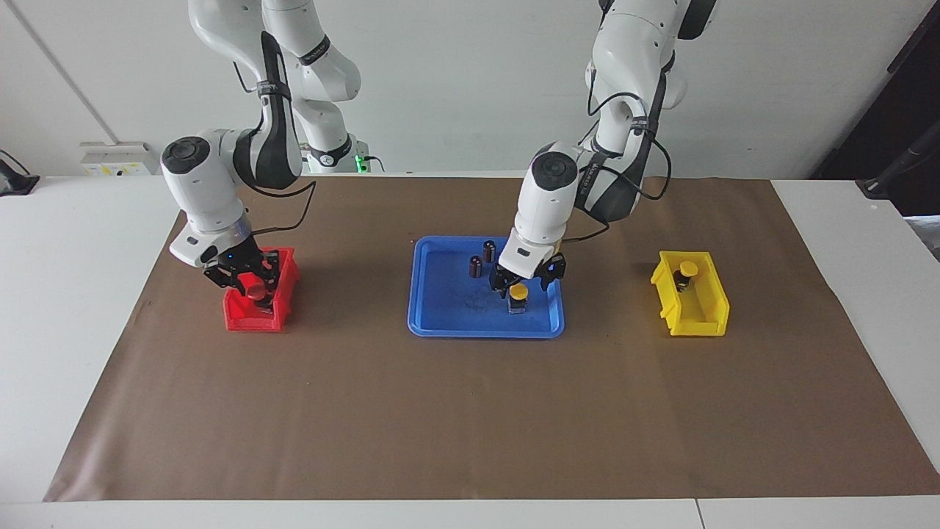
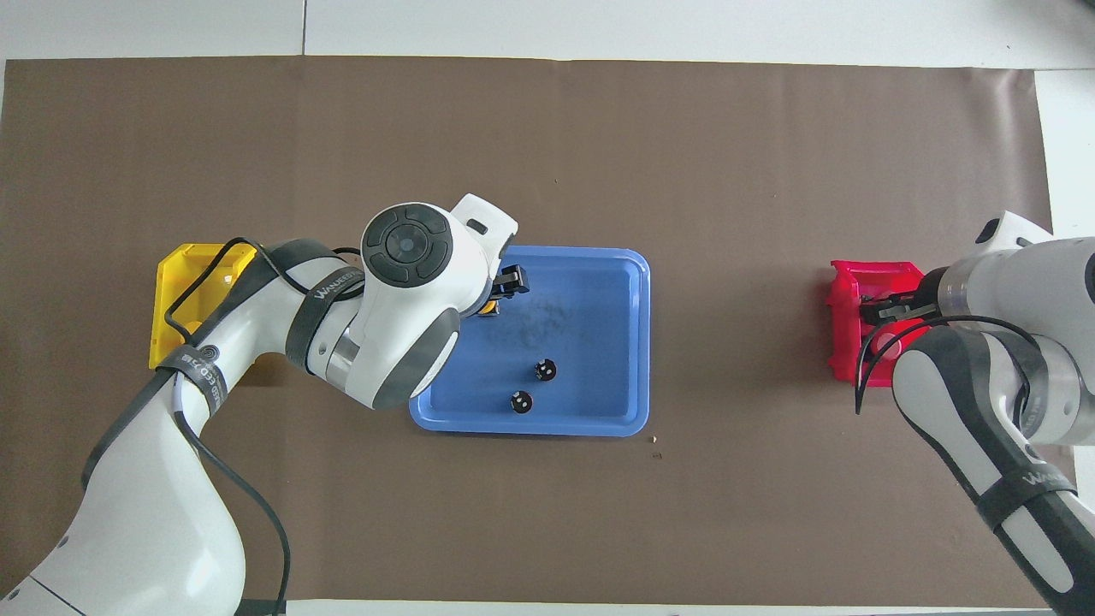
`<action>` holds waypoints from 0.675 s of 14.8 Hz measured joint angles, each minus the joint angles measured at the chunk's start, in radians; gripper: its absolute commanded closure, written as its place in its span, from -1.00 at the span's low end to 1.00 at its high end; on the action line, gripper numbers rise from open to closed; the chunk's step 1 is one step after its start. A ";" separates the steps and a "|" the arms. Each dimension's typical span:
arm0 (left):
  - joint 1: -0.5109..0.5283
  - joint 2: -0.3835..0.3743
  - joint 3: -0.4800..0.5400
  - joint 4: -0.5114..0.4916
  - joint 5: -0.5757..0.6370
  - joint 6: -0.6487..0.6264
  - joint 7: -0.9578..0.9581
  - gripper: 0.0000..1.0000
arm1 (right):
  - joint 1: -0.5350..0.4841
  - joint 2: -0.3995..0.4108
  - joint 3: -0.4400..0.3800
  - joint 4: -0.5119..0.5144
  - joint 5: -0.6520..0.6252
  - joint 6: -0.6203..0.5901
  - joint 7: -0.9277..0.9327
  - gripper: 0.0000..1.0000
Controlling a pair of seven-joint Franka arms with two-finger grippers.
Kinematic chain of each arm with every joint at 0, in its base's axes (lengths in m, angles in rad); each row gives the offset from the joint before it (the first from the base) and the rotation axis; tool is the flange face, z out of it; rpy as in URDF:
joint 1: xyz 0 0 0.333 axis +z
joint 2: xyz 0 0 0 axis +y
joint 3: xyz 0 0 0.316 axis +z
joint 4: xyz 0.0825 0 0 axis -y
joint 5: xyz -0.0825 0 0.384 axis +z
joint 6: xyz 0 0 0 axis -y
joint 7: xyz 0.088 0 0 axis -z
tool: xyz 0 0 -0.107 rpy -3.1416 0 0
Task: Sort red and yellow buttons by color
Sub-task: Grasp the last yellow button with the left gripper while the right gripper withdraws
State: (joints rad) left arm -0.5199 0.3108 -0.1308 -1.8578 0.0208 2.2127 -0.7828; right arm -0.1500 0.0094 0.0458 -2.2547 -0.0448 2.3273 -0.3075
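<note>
A yellow button (image 1: 518,292) stands in the blue tray (image 1: 455,328), toward the left arm's end of it. My left gripper (image 1: 523,285) is low over that button, open, with a finger on either side of its cap. In the overhead view the left wrist covers nearly all of this button. A second yellow button (image 1: 688,268) sits in the yellow bin (image 1: 698,314). My right gripper (image 1: 250,283) is down inside the red bin (image 1: 246,319), right at a red button (image 1: 255,292). Whether it grips that button I cannot tell.
Two dark, silver-topped cylinders (image 1: 489,250) (image 1: 476,266) stand in the tray, nearer to the robots than the yellow button. Brown paper (image 1: 440,411) covers the table. The yellow bin (image 2: 184,265) and red bin (image 2: 843,325) stand at the two ends.
</note>
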 measured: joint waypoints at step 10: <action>0.002 0.005 0.012 0.091 0.008 -0.109 -0.049 0.97 | 0.000 -0.083 0.001 0.536 0.007 -0.733 0.107 -1.00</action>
State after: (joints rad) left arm -0.5180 0.3160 -0.1189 -1.7665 0.0288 2.1033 -0.8322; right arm -0.1505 -0.0739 0.0467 -1.7182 -0.0373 1.5947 -0.2005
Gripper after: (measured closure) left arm 0.590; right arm 0.000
